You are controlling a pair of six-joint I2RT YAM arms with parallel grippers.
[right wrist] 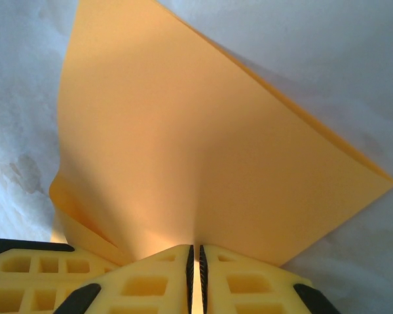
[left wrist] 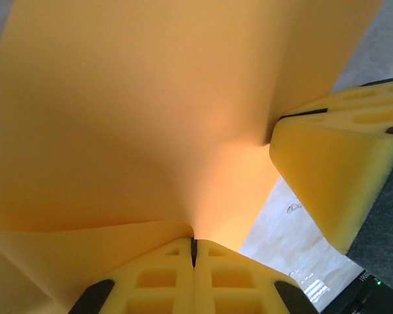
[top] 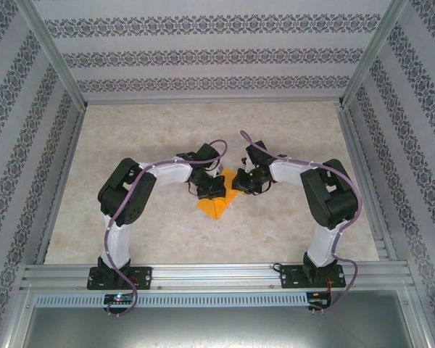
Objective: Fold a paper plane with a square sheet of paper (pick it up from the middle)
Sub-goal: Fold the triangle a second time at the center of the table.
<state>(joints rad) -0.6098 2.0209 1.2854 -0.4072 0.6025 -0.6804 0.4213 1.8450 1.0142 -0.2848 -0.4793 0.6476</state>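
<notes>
The square sheet of paper [top: 216, 209] is plain orange and lies bent under both grippers on the middle of the table. In the left wrist view the paper [left wrist: 150, 111] rises from my left gripper [left wrist: 194, 243], whose yellow fingers are shut on a pinched ridge of it. The right gripper's yellow finger [left wrist: 334, 163] presses the sheet close by. In the right wrist view my right gripper [right wrist: 195, 250] is slightly open at the paper [right wrist: 203, 144], which shows two layers with a pointed corner at the right. From above, the left gripper [top: 214, 187] and right gripper [top: 243, 181] nearly touch.
A beige marbled tabletop [top: 167, 130] lies under the arms, bounded by aluminium rails [top: 210, 274] at the near edge and patterned walls on three sides. The left gripper's fingers [right wrist: 26, 275] crowd the right wrist view's lower left.
</notes>
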